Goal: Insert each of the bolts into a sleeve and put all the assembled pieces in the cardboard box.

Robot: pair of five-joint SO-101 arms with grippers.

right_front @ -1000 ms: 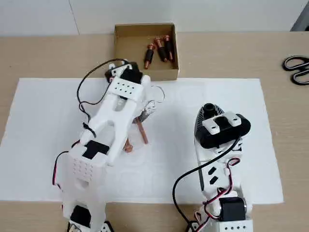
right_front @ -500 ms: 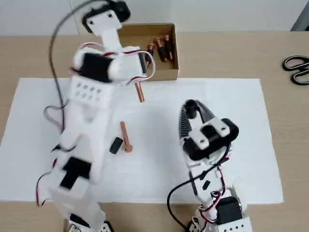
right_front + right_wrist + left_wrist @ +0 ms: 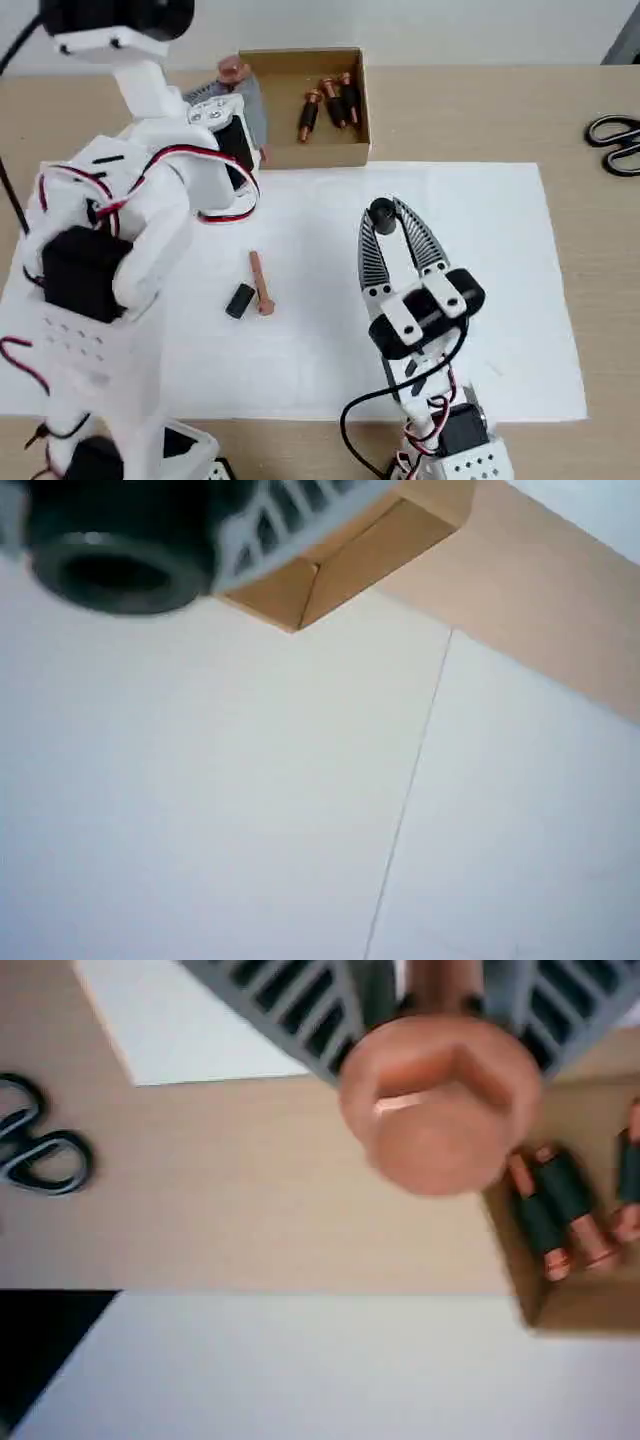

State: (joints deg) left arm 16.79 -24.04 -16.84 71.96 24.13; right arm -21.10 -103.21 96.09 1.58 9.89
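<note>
Tabletop (image 3: 450, 110) upper left: left gripper (image 3: 230, 92) clamps a stiff, light, probably slick bolt (image 3: 232, 70) by its shank; right gripper (image 3: 392, 216) pinches a sleeve (image 3: 380, 212).

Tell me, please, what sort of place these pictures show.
Probably a lab or hobby workbench for robot practice: a left arm and a right arm stand at a wooden table partly covered by a white paper sheet, with a cardboard box of assembled bolts and scissors nearby.
</note>
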